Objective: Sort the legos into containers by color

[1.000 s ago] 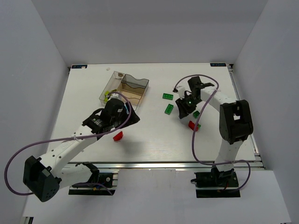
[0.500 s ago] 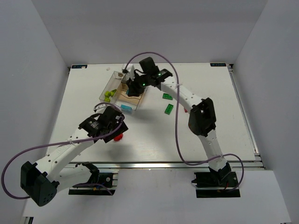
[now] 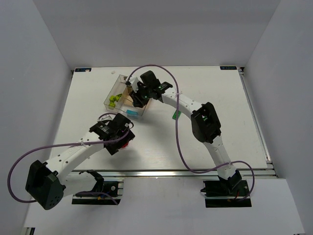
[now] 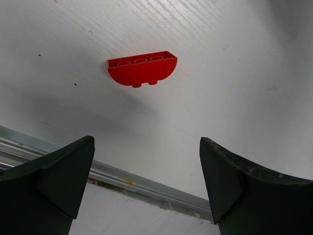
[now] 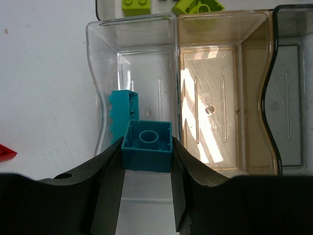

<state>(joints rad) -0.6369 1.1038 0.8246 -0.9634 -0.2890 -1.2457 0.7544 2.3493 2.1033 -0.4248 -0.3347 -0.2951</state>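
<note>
Right wrist view shows the right gripper (image 5: 146,159) clamped on a light blue square brick (image 5: 146,139), its round tube facing up. The brick hangs over the near end of the tray's clear compartment (image 5: 93,73), just beside a second light blue brick (image 5: 121,115) lying inside, so release looks due. The left gripper (image 4: 145,147), jaws wide apart, hovers short of a red arched brick (image 4: 142,70) on the table (image 4: 244,73); that brick's long axis runs jaw to jaw.

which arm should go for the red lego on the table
Left. The left claw is open and hangs right by the red lego, which lies free on the table. The right claw is busy, shut on a blue lego over the tray.
</note>
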